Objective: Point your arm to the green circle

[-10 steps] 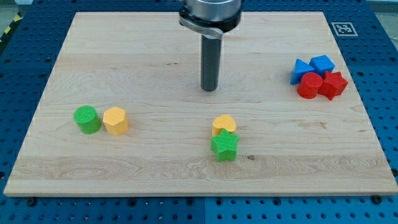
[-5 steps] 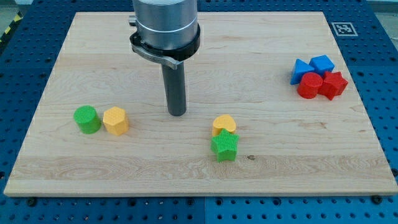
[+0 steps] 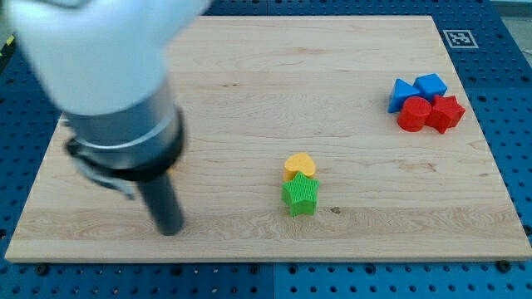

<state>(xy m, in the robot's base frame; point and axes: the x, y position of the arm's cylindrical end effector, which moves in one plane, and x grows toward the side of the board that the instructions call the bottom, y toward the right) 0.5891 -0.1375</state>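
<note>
A pale wooden board [image 3: 349, 75] fills most of the frame, lying on a blue perforated surface [image 3: 519, 124]. A small black-and-white marker [image 3: 458, 38] sits just off the board's upper right corner. Near the right edge, four blocks cluster together, touching: a blue triangular block [image 3: 401, 91], a blue block [image 3: 431, 85], a red cylinder [image 3: 413, 114] and a red block [image 3: 446, 113]. Lower centre, a yellow heart [image 3: 300, 164] touches a green star [image 3: 300, 196] just below it.

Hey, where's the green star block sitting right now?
The green star sits low on the board, slightly right of the view's centre, touching the yellow heart just above it, well right of my tip.
</note>
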